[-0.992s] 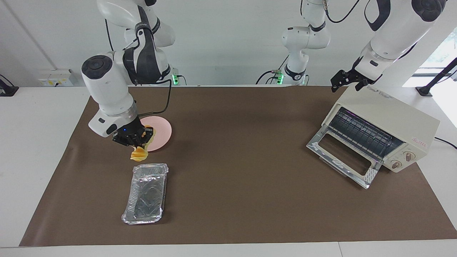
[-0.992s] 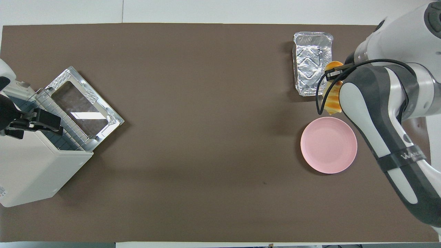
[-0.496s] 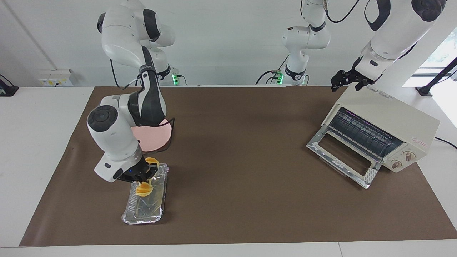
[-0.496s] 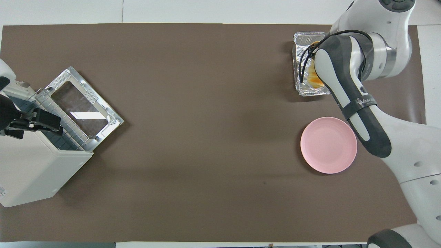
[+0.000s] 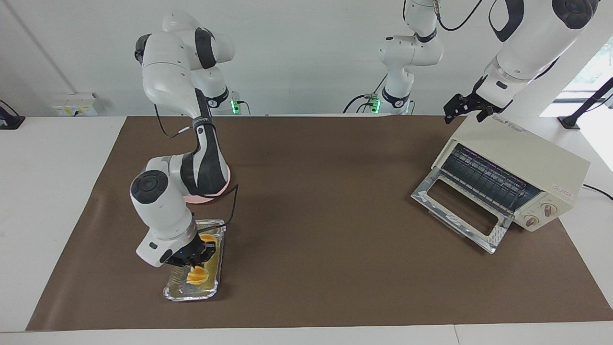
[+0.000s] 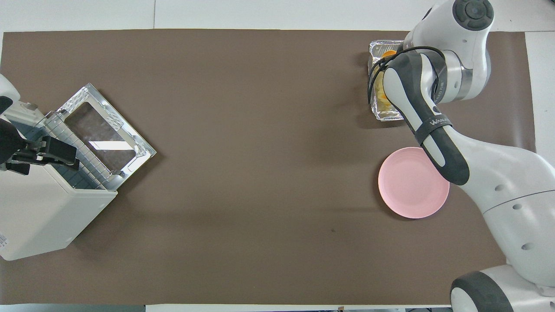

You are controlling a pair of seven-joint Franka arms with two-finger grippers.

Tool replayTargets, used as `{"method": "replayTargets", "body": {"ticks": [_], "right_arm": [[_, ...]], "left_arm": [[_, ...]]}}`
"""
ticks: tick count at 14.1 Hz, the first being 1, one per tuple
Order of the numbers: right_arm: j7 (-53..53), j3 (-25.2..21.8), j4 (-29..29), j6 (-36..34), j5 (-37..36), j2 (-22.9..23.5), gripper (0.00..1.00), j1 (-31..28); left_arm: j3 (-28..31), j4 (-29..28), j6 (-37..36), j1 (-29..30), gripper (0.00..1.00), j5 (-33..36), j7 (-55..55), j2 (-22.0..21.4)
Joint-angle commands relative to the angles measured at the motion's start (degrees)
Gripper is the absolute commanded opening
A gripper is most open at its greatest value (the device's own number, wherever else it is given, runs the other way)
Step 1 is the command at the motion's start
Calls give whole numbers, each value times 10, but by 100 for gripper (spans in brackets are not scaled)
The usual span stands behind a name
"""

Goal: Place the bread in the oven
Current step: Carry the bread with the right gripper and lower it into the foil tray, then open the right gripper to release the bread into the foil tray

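Note:
The bread (image 5: 198, 274), a golden ridged loaf, hangs low inside the crinkled foil tray (image 5: 190, 293) with my right gripper (image 5: 194, 261) shut on it. From overhead only bits of the bread (image 6: 381, 89) show past the right arm, over the tray (image 6: 390, 114). The cream oven (image 5: 519, 153) stands at the left arm's end of the table, its glass door (image 5: 459, 211) dropped open and its wire rack showing. My left gripper (image 5: 463, 108) waits open over the oven's top edge nearest the robots, holding nothing.
A pink plate (image 6: 407, 186) lies nearer to the robots than the foil tray, partly covered by the right arm. A brown mat (image 5: 325, 215) covers the table between tray and oven (image 6: 39, 216).
My right gripper has carried the bread from beside the pink plate out over the foil tray and lowered it into the tray. The left arm has not moved.

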Motion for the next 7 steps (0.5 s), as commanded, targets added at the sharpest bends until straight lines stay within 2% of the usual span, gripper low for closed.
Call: {"method": "replayTargets", "body": {"ticks": [1, 2, 7], "right_arm": [[-13, 5, -35, 16, 4, -19, 18, -8], [-13, 5, -35, 10, 5, -20, 99, -10], [-14, 4, -26, -65, 3, -58, 100, -21]], "left_arm": [[-3, -2, -7, 5, 100, -1, 0, -7], [-3, -3, -7, 5, 100, -1, 0, -7], [-3, -2, -7, 5, 100, -1, 0, -7]]}}
